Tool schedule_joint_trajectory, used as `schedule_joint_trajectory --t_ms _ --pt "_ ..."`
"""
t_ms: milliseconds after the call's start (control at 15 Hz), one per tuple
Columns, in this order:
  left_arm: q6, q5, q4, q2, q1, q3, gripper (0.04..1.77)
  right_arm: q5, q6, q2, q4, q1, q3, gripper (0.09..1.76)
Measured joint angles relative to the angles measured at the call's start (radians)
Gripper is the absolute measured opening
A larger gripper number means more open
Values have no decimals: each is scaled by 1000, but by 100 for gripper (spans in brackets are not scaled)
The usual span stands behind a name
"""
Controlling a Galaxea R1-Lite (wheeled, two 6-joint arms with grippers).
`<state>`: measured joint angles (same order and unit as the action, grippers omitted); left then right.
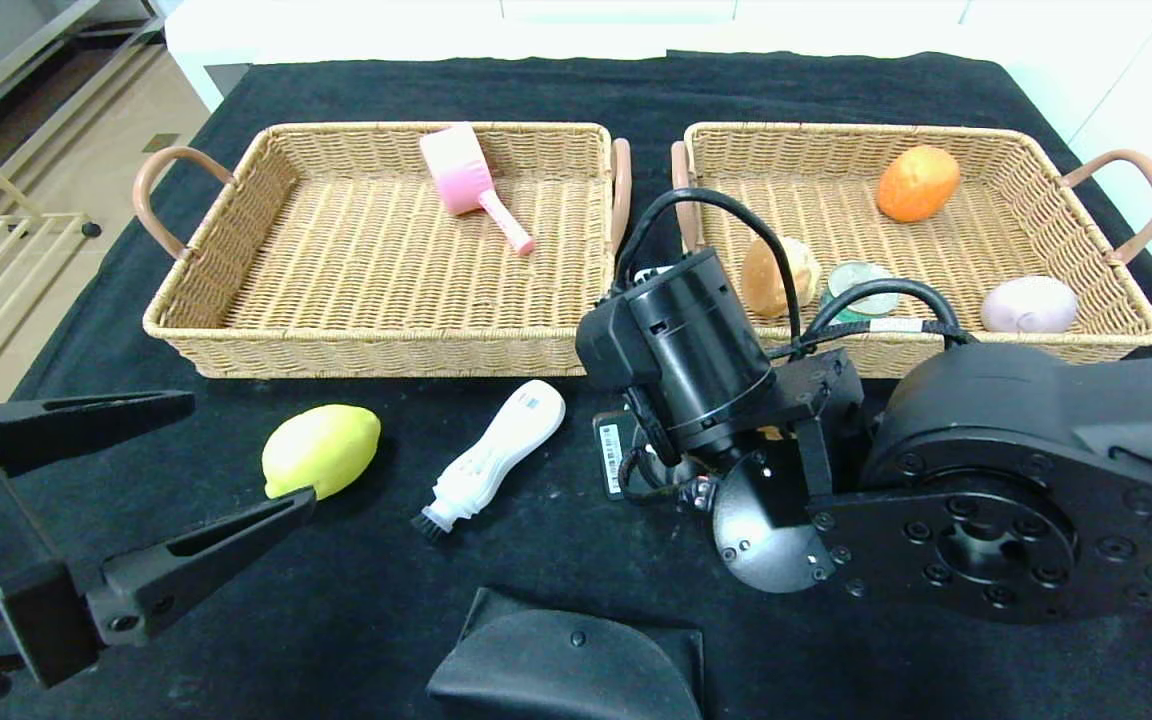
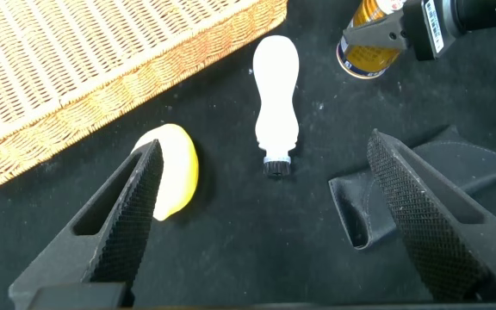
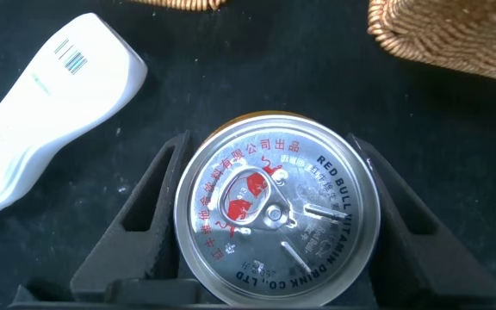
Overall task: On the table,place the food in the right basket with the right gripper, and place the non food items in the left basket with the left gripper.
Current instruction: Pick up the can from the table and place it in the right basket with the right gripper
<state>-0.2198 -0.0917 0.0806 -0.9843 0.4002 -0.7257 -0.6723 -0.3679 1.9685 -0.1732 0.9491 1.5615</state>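
Observation:
A Red Bull can (image 3: 278,207) stands upright on the black table, in front of the gap between the baskets. My right gripper (image 3: 269,145) is shut on it, one finger on each side; in the head view my arm hides most of the can. A yellow lemon (image 1: 321,450) and a white brush (image 1: 499,450) lie on the table in front of the left basket (image 1: 376,345). My left gripper (image 1: 248,450) is open and empty, low at the front left. One fingertip is beside the lemon (image 2: 177,170), and the brush (image 2: 275,95) lies ahead of it.
The left basket holds a pink scoop (image 1: 466,180). The right basket (image 1: 1036,350) holds an orange fruit (image 1: 918,183), a bread roll (image 1: 776,275), a pale purple lump (image 1: 1029,304) and a clear round lidded tub (image 1: 861,285). A black pouch lies at the front edge.

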Motion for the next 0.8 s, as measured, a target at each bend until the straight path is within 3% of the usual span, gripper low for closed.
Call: schedule_joint_trajectory --t_ms 800 --pt "-1 0 0 -2 0 0 172 2 0 6 -2 -4 -1 119"
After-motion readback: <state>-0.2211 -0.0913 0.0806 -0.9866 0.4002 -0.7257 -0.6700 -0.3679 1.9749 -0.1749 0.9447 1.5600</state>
